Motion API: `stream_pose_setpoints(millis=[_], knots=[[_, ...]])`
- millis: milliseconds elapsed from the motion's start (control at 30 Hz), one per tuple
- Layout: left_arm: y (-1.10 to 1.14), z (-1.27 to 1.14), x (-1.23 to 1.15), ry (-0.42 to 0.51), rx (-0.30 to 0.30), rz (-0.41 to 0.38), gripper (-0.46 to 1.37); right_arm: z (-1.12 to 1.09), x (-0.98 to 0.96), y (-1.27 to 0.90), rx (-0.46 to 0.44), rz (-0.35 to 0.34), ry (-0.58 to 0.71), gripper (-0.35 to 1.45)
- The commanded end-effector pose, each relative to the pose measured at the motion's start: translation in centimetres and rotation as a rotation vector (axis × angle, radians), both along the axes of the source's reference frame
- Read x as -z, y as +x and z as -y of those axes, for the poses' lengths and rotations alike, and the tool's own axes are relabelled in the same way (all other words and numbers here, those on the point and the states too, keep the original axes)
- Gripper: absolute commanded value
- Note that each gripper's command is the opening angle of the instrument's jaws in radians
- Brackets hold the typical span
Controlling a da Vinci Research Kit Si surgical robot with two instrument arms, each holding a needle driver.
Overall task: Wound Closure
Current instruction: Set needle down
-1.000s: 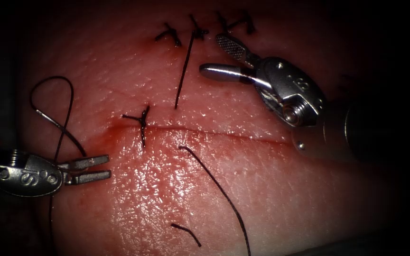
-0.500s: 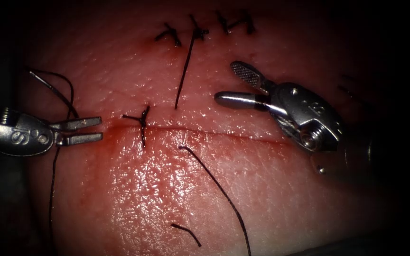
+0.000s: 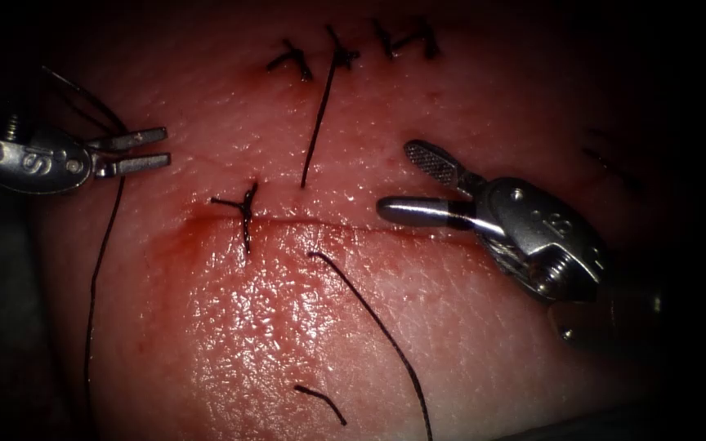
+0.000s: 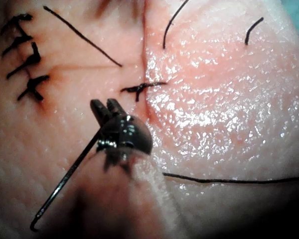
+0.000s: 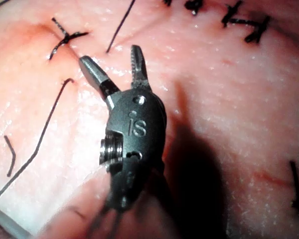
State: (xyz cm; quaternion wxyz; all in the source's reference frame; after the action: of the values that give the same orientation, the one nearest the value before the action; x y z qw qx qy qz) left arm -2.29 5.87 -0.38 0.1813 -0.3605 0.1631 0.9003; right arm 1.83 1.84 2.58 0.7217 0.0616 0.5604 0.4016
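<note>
**Only the right driver free above a partly stitched cut**

The pale pink, glistening pork tissue [image 3: 304, 327] carries a thin horizontal cut [image 3: 369, 227] across the middle of the endoscope frame, with one dark knotted stitch [image 3: 244, 211] at its left end and red fluid [image 3: 177, 245] pooled beside it. The fine black thread [image 3: 100, 269] hangs down the left edge; it looks limp and light, likely slippery where wet, best taken well clear of its frayed ends. A needle is identifiable.

The steel left needle driver [image 3: 136, 151] sits at upper left, shaft level, its jaws slightly parted and gripping the needle; the thread passes just beside them. The steel right needle driver [image 3: 414, 181] lies at centre right, just above the cut, wrist angled leftward, jaws spread wide and empty. Loose cut thread ends [image 3: 320, 402] rest on the lower tissue.
</note>
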Motion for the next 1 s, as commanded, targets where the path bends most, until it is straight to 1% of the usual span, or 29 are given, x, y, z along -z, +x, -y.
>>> stream_pose_setpoints(millis=[33, 200, 367, 433, 500, 600, 633, 667, 700, 733, 767, 833, 900, 967, 1000], knots=[[0.00, -0.02, -0.02, -0.003, -0.007, -0.005, -0.35, 0.01, 0.01, 0.00, 0.000, 0.000, -0.001, 0.89], [-0.01, -0.07, -0.12, -0.020, -0.003, -0.017, -0.35, 0.11, 0.09, -0.01, 0.009, -0.002, -0.005, 0.90], [-0.02, -0.07, -0.27, -0.043, -0.001, -0.018, -0.35, 0.18, 0.18, -0.02, 0.020, -0.005, 0.000, 0.85], [-0.03, -0.06, -0.33, -0.055, -0.005, -0.023, -0.35, 0.20, 0.20, -0.03, 0.028, -0.007, -0.004, 0.72], [-0.04, -0.06, -0.43, -0.041, -0.002, -0.027, -0.35, 0.22, 0.22, -0.04, 0.034, -0.010, -0.004, 0.56], [-0.07, -0.03, -0.53, -0.012, 0.004, -0.006, -0.35, 0.22, 0.22, -0.06, 0.036, -0.012, -0.004, 0.53], [-0.09, -0.01, -0.57, 0.005, 0.012, 0.012, -0.35, 0.22, 0.22, -0.06, 0.036, -0.012, -0.004, 0.54], [-0.10, 0.01, -0.61, 0.024, 0.021, 0.030, 0.15, 0.22, 0.22, -0.06, 0.037, -0.012, -0.004, 0.53], [-0.10, 0.01, -0.61, 0.026, 0.023, 0.035, 0.32, 0.22, 0.22, -0.06, 0.036, -0.012, -0.004, 0.53], [-0.11, 0.04, -0.63, 0.047, 0.043, 0.050, 0.84, 0.22, 0.22, -0.06, 0.036, -0.012, -0.004, 0.53], [-0.12, 0.06, -0.64, 0.059, 0.060, 0.061, 1.00, 0.21, 0.22, -0.06, 0.036, -0.012, -0.004, 0.54], [-0.14, 0.08, -0.62, 0.078, 0.086, 0.071, 1.13, 0.21, 0.22, -0.06, 0.036, -0.011, -0.004, 0.54], [-0.15, 0.10, -0.58, 0.084, 0.085, 0.072, 1.10, 0.21, 0.21, -0.06, 0.035, -0.011, -0.004, 0.54], [-0.15, 0.11, -0.55, 0.100, 0.078, 0.078, 1.15, 0.20, 0.21, -0.06, 0.035, -0.011, -0.004, 0.53], [-0.14, 0.12, -0.52, 0.120, 0.058, 0.080, 1.16, 0.20, 0.21, -0.06, 0.035, -0.011, -0.004, 0.52]])
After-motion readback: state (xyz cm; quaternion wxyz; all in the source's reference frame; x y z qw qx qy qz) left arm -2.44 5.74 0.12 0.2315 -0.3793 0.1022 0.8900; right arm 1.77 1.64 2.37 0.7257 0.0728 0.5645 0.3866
